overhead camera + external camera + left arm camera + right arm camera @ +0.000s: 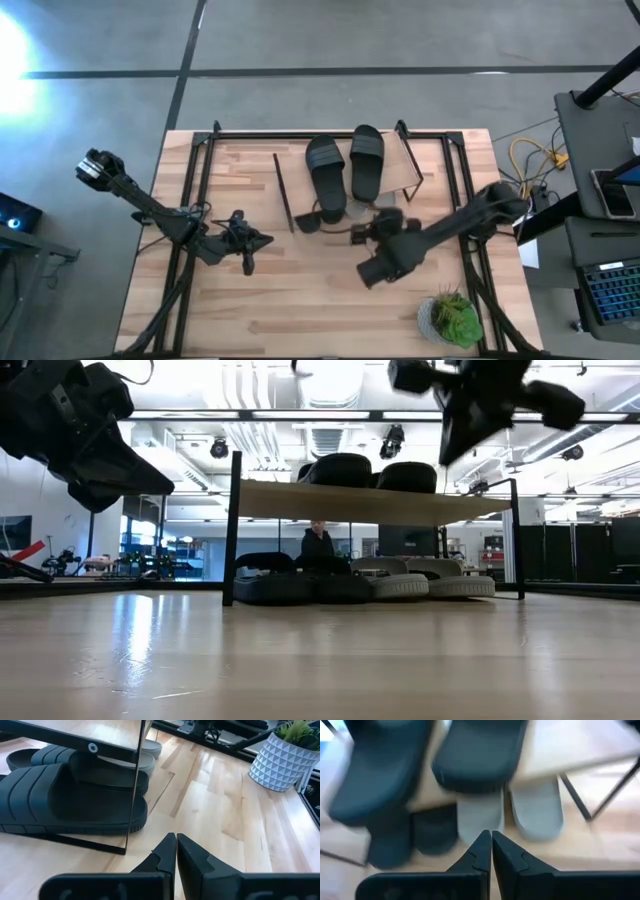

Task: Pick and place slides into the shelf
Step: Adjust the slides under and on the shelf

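The shelf [405, 160] [370, 503] stands at the table's far middle. Two black slides [328, 175] [367, 160] lie on its plank, their near ends reaching over its near edge. Beneath it, on the table, rest a dark pair [275, 588] [340, 588] and a light grey pair [400, 585] [455, 585]. My right gripper [360, 232] [491, 837] hovers shut above the table just near of the shelf, over the grey slides [480, 815]. My left gripper [266, 239] [176, 840] hangs shut to the shelf's left, level with a dark slide [70, 800].
A potted green plant [452, 318] [280, 760] stands at the table's near right corner. Thin black shelf legs [135, 785] [232, 530] mark the shelf's corners. Black frame rails run along the table's left and right sides. Bare wood lies near of both grippers.
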`<state>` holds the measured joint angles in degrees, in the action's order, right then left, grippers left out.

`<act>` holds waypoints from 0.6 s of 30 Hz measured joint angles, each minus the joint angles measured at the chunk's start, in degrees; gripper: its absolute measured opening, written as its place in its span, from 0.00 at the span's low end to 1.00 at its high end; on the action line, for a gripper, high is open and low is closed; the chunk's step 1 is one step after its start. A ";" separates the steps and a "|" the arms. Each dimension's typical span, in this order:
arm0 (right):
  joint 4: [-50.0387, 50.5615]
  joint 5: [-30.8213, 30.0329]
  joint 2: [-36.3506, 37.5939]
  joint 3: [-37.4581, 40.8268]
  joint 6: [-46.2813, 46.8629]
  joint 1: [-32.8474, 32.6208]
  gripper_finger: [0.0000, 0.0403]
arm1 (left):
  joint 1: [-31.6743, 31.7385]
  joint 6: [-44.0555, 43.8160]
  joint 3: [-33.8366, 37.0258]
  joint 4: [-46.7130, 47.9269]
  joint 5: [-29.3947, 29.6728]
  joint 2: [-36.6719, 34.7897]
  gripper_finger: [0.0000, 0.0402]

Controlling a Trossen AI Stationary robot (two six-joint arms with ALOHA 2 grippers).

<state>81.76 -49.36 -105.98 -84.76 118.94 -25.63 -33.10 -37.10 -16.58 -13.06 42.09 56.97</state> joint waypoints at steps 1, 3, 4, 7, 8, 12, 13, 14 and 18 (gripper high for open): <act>0.00 -1.23 1.48 0.27 -0.45 0.66 0.02 | 0.00 0.00 -0.02 0.02 0.00 0.00 0.00; 0.02 -3.33 4.04 0.47 -1.65 1.89 0.02 | 0.00 0.00 -0.29 -0.07 -0.02 0.00 0.00; -0.02 -4.28 5.24 0.47 -2.62 2.46 0.02 | 0.00 -0.01 -0.33 -0.23 -0.03 0.00 0.00; 0.39 -4.89 7.95 0.34 -6.98 3.72 0.02 | 0.00 -0.05 -0.33 -0.20 -0.08 0.00 0.00; 1.17 -4.86 8.57 0.35 -7.89 4.10 0.02 | 0.00 -0.06 -0.33 -0.20 -0.07 0.00 0.00; 8.53 -3.61 10.92 1.12 -3.01 8.30 0.02 | 0.00 -0.06 -0.33 -0.48 -0.09 0.00 0.00; 7.60 -3.24 12.51 2.30 -3.18 10.31 0.02 | 0.00 -0.10 -0.33 -0.88 -0.09 0.00 0.00; 6.98 -1.95 14.52 3.83 -4.15 12.52 0.02 | 0.00 -0.10 -0.33 -1.39 -0.12 0.00 0.00; 4.92 3.94 20.08 7.63 -6.86 21.96 0.02 | 0.00 -0.10 -0.33 -2.73 -0.11 -0.09 0.00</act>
<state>86.67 -45.43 -85.91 -77.14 112.08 -3.67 -33.10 -37.20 -16.91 -15.78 41.98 56.88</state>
